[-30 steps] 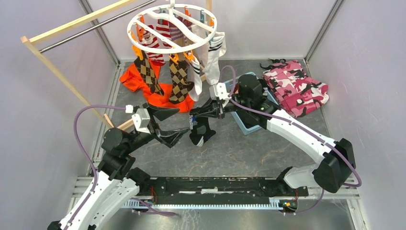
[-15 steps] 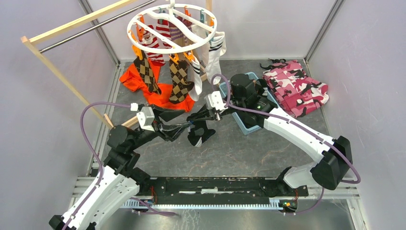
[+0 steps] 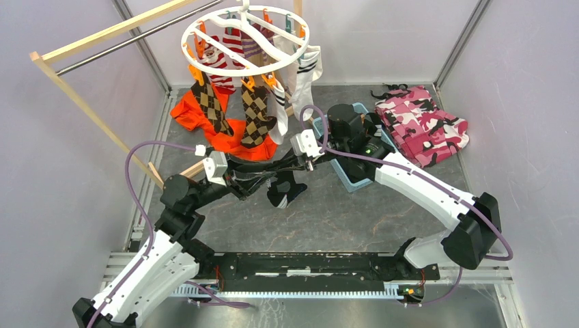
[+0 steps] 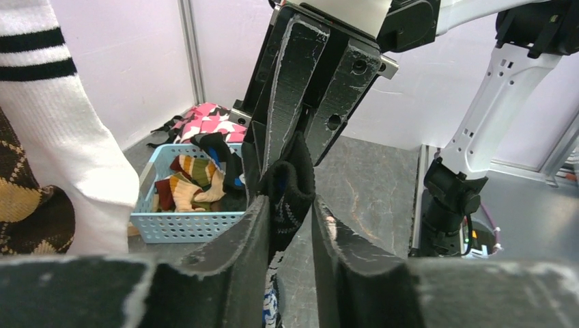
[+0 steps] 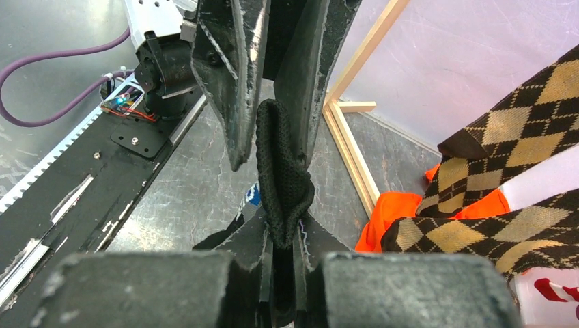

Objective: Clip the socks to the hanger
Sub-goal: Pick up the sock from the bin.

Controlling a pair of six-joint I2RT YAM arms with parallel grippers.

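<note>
Several socks [image 3: 256,113] hang clipped on the hanger [image 3: 225,70]. The right gripper [image 5: 280,229] pinches a black sock [image 5: 280,171], the left gripper [image 4: 288,212] part-open around it. More lie in the blue basket [image 4: 191,225].

White shells and black joints were seen on the left arm [image 3: 147,270] and right arm [image 3: 410,181]; purple cables [image 3: 129,176] were looped alongside; black fingers [image 4: 232,266] were scuffed.

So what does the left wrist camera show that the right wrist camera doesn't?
Only the left wrist view shows the blue basket of socks, the pink camouflage cloth and a white striped sock. Only the right wrist view shows the orange garment and the wooden rack. Both show the black sock pinched by the right gripper, the left gripper open around it, plus argyle socks.
</note>
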